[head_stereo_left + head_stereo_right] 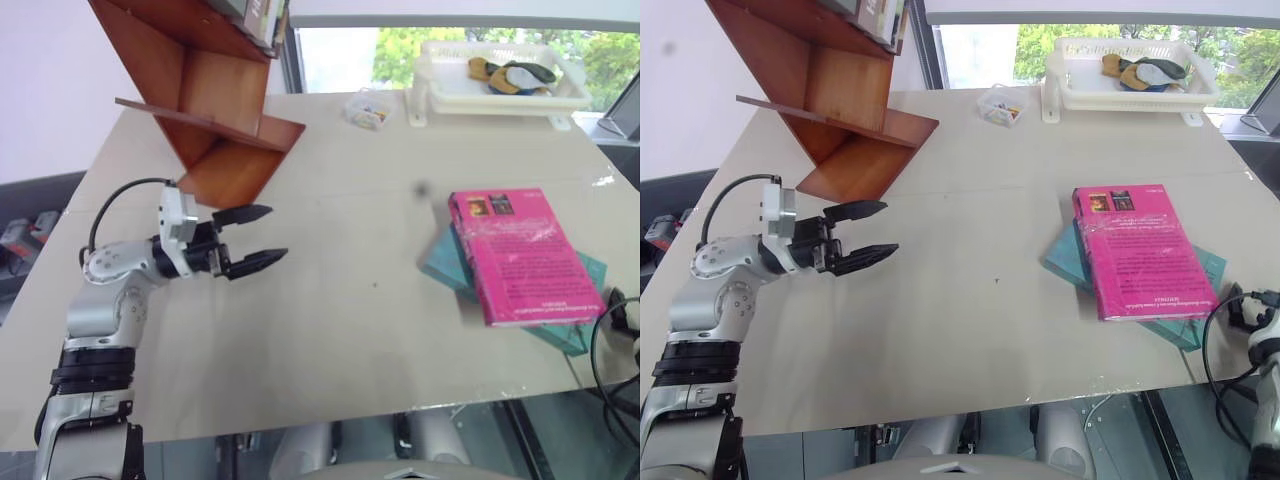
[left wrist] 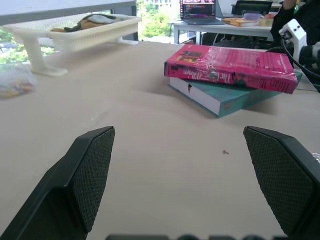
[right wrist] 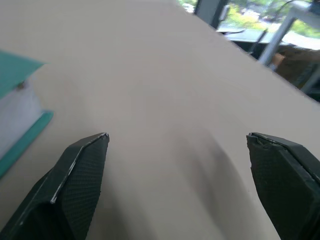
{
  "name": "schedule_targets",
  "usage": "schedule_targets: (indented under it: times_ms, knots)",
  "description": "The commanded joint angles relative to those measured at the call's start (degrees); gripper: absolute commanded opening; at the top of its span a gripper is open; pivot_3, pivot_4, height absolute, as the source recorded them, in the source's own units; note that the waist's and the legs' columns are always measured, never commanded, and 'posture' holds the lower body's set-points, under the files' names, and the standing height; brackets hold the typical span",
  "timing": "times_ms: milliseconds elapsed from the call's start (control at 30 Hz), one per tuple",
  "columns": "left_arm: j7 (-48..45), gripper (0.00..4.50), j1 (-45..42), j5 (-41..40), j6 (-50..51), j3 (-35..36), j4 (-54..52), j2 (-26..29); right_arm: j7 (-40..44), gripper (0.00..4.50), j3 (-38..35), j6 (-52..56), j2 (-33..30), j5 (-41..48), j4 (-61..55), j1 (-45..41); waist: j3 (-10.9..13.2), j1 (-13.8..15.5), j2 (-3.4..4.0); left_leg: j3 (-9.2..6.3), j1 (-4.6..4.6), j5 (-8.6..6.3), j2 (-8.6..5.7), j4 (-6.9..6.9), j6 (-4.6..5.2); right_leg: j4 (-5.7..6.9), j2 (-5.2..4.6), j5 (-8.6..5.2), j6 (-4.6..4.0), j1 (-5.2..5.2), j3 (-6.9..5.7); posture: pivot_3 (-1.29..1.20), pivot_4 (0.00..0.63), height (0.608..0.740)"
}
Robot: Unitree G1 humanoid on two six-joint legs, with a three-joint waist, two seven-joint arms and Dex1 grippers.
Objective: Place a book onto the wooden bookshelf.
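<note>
The magenta-pink book (image 1: 522,256) lies flat on a teal-blue book (image 1: 445,262) at the right side of the table. In the left wrist view the pink book (image 2: 231,62) is across the table, well beyond the fingers. At the table's back left stands the reddish-brown wooden bookshelf (image 1: 215,90), with slanted boards. Just in front of the shelf's foot, above the table, my left gripper (image 1: 262,236) hangs open and empty, pointing right. My right gripper (image 3: 177,187) is open and empty over bare table, with a corner of the teal book (image 3: 15,75) beside it.
A white plastic tray (image 1: 500,92) with a few items stands at the back right, by the window. A small clear packet (image 1: 367,110) lies near the back middle. A black cable (image 1: 612,340) loops at the table's right edge. The tabletop (image 1: 350,300) spreads beige between shelf and books.
</note>
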Motion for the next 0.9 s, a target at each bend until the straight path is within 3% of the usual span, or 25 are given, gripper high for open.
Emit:
schedule_targets:
  times_ms: [33, 233, 700, 800, 900]
  knots:
    - [-0.03, 4.47, 1.02, -0.16, -0.37, 1.60, -1.51, 0.96, -3.32, 4.50, 2.08, -2.65, -0.91, -3.66, 7.78, -3.66, -0.05, -0.20, -0.13, 0.01, 0.00, 0.00, 0.00, 0.00, 0.00, -0.01, 0.02, 0.00, 0.00, 0.00, 0.01, 0.00, 0.150, 0.740]
    - [0.89, 4.47, 1.55, -0.68, -0.07, 2.52, -2.64, 1.20, 0.50, 4.50, 2.21, -2.50, -2.68, -1.24, 16.54, -10.83, -0.14, -1.31, -0.55, 0.14, 0.05, -0.01, 0.01, 0.02, 0.04, -0.03, 0.01, 0.02, 0.00, 0.05, 0.15, 0.00, 0.150, 0.740]
    - [1.78, 4.47, 3.43, -0.23, 0.72, 3.00, -4.48, 1.00, 1.64, 4.50, 3.60, -0.75, -0.95, -0.37, 13.13, -6.52, -0.22, -1.26, -0.68, -0.04, 0.04, -0.02, 0.08, 0.00, 0.04, -0.02, 0.01, 0.02, 0.00, 0.06, 0.14, 0.00, 0.150, 0.740]
    - [1.52, 4.47, 3.38, 0.16, 0.37, 2.72, -4.03, 0.90, 5.93, 4.50, 4.86, 0.37, -0.41, 1.18, 8.98, -4.56, -0.22, -1.25, -0.68, -0.06, 0.04, -0.02, 0.07, 0.00, 0.04, -0.02, 0.01, 0.02, 0.00, 0.07, 0.12, 0.00, 0.150, 0.740]
    - [1.18, 4.47, 3.02, 0.56, 0.01, 2.44, -3.42, 0.88, 16.31, 4.50, 7.65, 1.04, 0.54, 5.15, 0.82, 0.22, -0.22, -1.32, -0.68, -0.13, 0.03, -0.02, 0.09, -0.03, 0.04, -0.02, 0.02, 0.03, 0.00, 0.06, 0.10, 0.00, 0.150, 0.740]
